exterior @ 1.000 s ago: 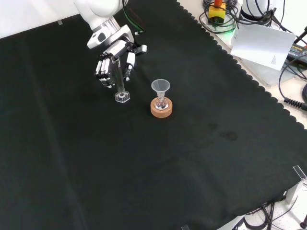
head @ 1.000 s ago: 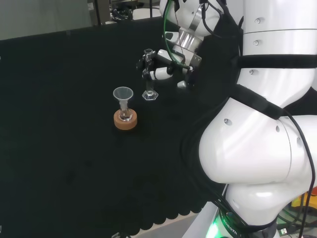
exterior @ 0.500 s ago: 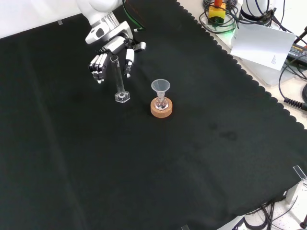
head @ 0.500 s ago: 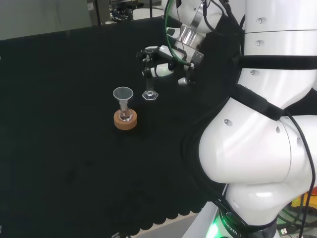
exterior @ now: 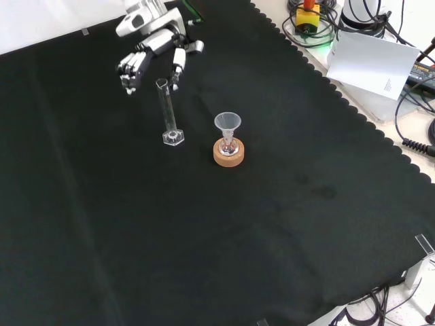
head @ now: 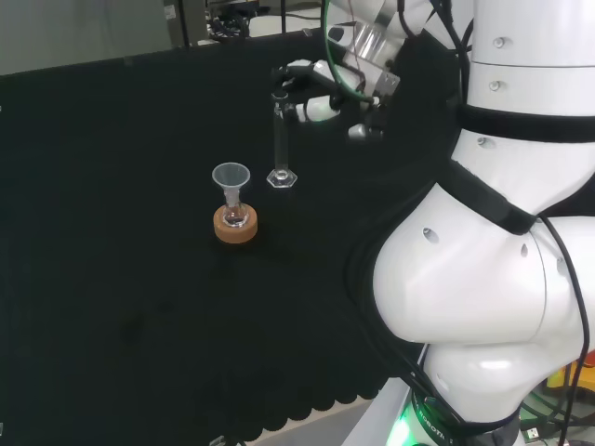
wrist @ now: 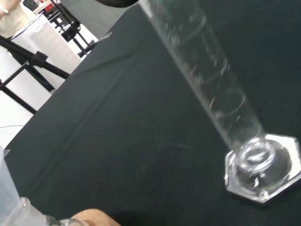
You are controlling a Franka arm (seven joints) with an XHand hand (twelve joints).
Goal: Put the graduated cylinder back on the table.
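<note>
Cylinder [exterior: 168,112] upright on cloth [exterior: 204,224].
Hand [exterior: 146,58] above its top, fingers spread, apart; wrist view shows hexagonal base.

Graduated cylinder [exterior: 166,113]: clear, tall and narrow, hexagonal clear foot, faint graduation marks visible up the tube in wrist view [wrist: 211,94]. Standing upright on the black cloth on its own foot, looks empty. Free of the hand [exterior: 146,56], nothing touching it. In front view the hand hangs above and behind the cylinder's rim, fingers straight and spread, fingertips near the top of the tube but apart from it. In head view the cylinder [head: 280,139] stands just left of and below the hand [head: 321,93], rim about level with the fingers.
</note>
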